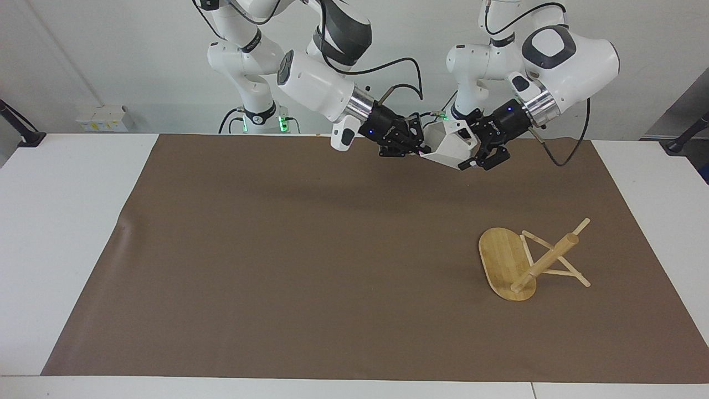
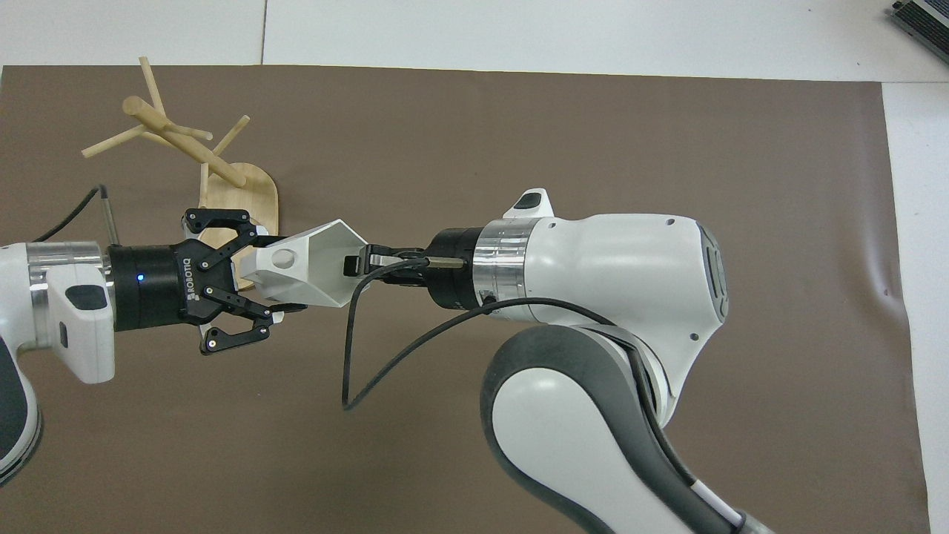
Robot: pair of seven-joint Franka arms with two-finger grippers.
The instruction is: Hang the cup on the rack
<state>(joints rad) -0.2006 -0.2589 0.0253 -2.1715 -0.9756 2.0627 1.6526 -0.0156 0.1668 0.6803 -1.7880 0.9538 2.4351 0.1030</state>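
Cup (image 1: 450,145) held in the air between both tools, over the brown mat (image 1: 310,260) at the robots' end of the table (image 1: 66,221), well apart from the rack (image 1: 529,260). Left tool (image 2: 276,274) clamped on the cup's base end by the pierced handle. Right tool (image 2: 365,261) at the hexagonal rim; cannot tell whether it grips or has let go.

Cup looks rigid, light, smooth-faceted: likely slippery, so flat facets suit best. Rack stands upright, its post rising, its base flat on the mat. The contact at the rim is hidden inside the cup.
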